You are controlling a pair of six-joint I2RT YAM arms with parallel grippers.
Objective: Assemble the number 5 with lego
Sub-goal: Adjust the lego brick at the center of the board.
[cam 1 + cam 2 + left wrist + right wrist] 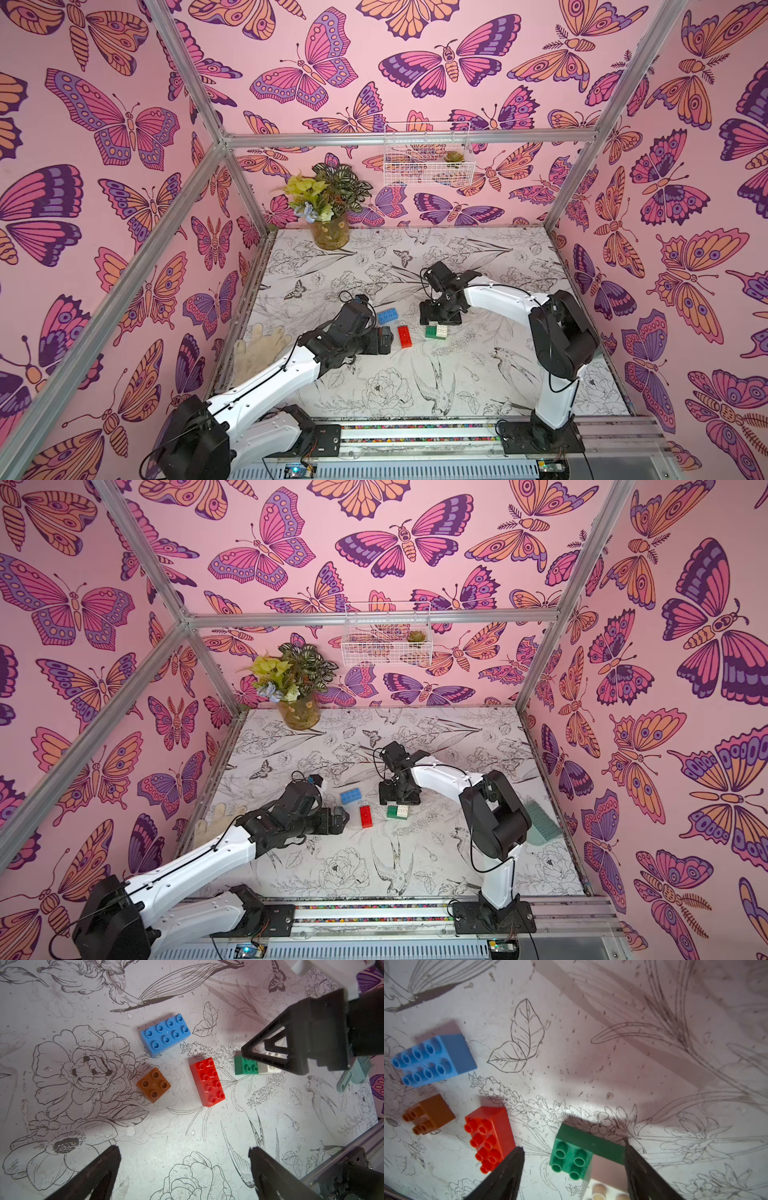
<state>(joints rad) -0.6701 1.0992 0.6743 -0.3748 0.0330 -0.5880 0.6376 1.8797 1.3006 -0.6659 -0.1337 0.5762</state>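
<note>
Several lego bricks lie loose on the flower-print table. The blue brick (386, 316) (165, 1033) is farthest back, and the red brick (403, 336) (207, 1081) lies in front of it. An orange-brown brick (153, 1084) (428, 1113) shows only in the wrist views. A white brick (442, 331) (604, 1188) sits on one half of the green brick (431, 331) (571, 1159). My right gripper (439, 318) (573, 1146) hangs over that pair, open, one finger clear of it. My left gripper (386, 338) (185, 1150) stands open and empty beside the red brick.
A vase of flowers (330, 232) stands at the back left corner. A pale glove (257, 345) lies at the left edge and a teal brush (542, 823) at the right edge. A wire basket (428, 160) hangs on the back wall. The arms' rail (415, 434) runs along the front.
</note>
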